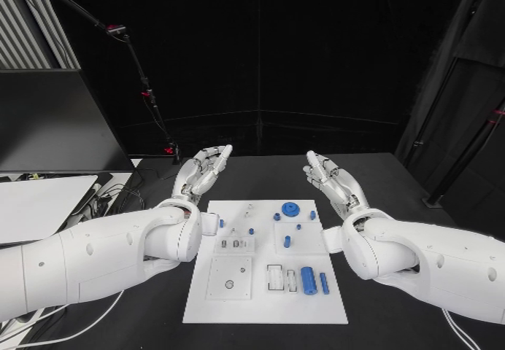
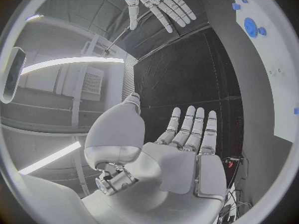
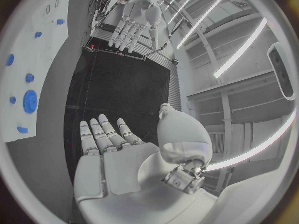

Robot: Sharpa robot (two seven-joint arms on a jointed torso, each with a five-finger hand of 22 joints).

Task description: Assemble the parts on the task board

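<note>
The white task board point(image 1: 263, 306) lies in the middle of the black table. On it sit a blue gear point(image 1: 290, 210), a thick blue cylinder point(image 1: 309, 280) with a thin blue pin point(image 1: 324, 284) beside it, and several small blue pieces. My left hand point(image 1: 203, 169) hovers past the board's far left corner, fingers straight and apart, holding nothing. My right hand point(image 1: 331, 179) mirrors it past the far right corner, also flat and bare. The left wrist view shows my left hand point(image 2: 187, 144), the right hand point(image 2: 156, 2), the board point(image 2: 274, 84) and the gear point(image 2: 251, 26). The right wrist view shows my right hand point(image 3: 106, 144), the left hand point(image 3: 134, 22) and the gear point(image 3: 30, 101).
A white panel point(image 1: 37, 204) lies at the table's left side, with cables point(image 1: 116, 197) next to it and a dark screen point(image 1: 52, 117) behind. A thin stand point(image 1: 142, 80) rises at the back left. A dark pole point(image 1: 463, 153) leans at the right.
</note>
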